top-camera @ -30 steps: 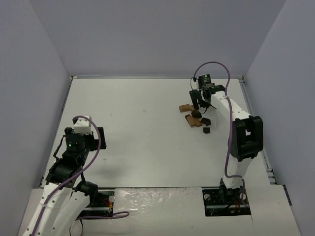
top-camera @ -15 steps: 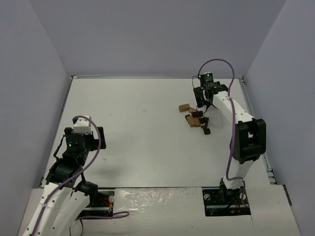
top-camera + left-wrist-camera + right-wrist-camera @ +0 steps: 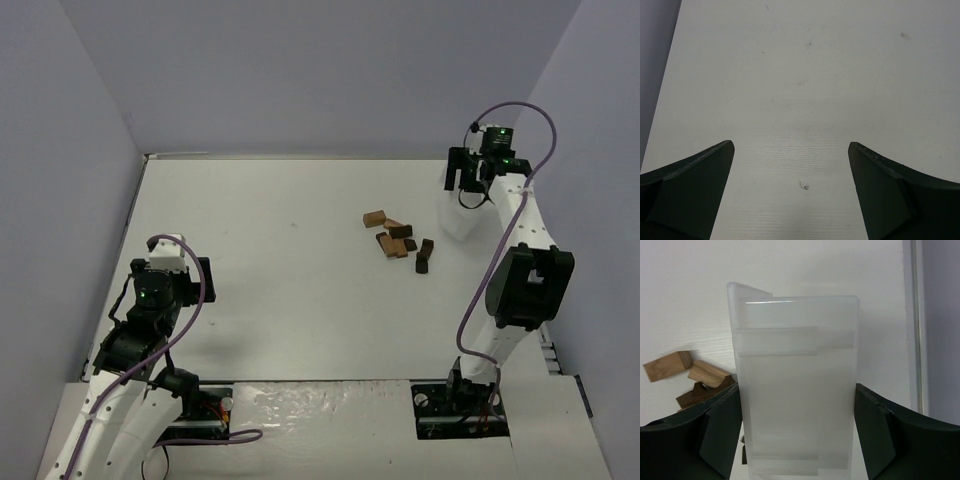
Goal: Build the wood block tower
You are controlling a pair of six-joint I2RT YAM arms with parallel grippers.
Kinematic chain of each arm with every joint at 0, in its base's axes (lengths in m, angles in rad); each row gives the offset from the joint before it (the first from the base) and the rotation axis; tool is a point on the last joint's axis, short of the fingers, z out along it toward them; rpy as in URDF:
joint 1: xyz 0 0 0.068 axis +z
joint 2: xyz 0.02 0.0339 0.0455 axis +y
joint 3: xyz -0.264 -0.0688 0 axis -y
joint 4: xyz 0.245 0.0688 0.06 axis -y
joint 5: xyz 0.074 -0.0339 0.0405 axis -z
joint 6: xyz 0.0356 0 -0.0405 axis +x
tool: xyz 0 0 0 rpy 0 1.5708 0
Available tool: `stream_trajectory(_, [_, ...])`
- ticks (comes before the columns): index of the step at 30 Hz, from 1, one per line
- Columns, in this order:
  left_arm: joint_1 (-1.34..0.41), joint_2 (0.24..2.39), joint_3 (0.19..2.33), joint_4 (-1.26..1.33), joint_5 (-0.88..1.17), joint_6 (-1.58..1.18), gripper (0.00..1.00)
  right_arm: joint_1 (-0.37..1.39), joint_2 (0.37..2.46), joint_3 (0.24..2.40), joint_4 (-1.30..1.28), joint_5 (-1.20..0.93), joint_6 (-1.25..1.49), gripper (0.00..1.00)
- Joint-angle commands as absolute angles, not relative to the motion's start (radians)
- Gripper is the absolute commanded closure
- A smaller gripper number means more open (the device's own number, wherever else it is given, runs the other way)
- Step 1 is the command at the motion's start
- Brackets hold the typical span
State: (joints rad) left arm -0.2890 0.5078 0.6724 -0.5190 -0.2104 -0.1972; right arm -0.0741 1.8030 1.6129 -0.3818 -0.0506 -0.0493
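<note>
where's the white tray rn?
The white tray is clamped in the right gripper at the far right of the table, near the back edge. In the top view it is just right of the scattered wood blocks.

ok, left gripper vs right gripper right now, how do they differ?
The left gripper is open and empty, bare table below; the right gripper is closed on the white tray. The left gripper sits near-left; the right gripper is far right, beyond the loose wood blocks. Both have dark fingers.
</note>
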Motion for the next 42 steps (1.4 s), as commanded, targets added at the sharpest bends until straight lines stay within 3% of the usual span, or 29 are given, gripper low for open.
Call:
stream_trajectory(1, [-0.296, 0.525, 0.724, -0.473, -0.211, -0.198, 0.03, -0.174, 1.826, 1.702, -0.339, -0.430, -0.004, 1.00])
stream_trajectory(7, [-0.295, 0.532, 0.725, -0.472, -0.207, -0.196, 0.03, -0.244, 1.953, 1.773, -0.334, -0.729, 0.037, 1.00])
stream_trajectory(18, [-0.295, 0.532, 0.724, -0.469, -0.207, -0.196, 0.03, -0.256, 2.127, 1.865, -0.316, -0.844, 0.072, 0.97])
stream_trajectory(21, [-0.295, 0.536, 0.724, -0.472, -0.207, -0.196, 0.03, -0.273, 2.163, 1.854, -0.315, -0.840, 0.056, 0.75])
stream_trajectory(25, [-0.295, 0.539, 0.726, -0.472, -0.204, -0.196, 0.03, -0.304, 2.181, 1.849, -0.316, -0.806, 0.047, 0.38])
stream_trajectory(31, [-0.295, 0.549, 0.726, -0.474, -0.204, -0.199, 0.03, -0.314, 2.176, 1.896, -0.318, -0.723, 0.046, 0.00])
stream_trajectory(42, [-0.295, 0.545, 0.726, -0.474, -0.202, -0.202, 0.03, -0.288, 2.061, 1.901, -0.318, -0.420, 0.011, 0.00])
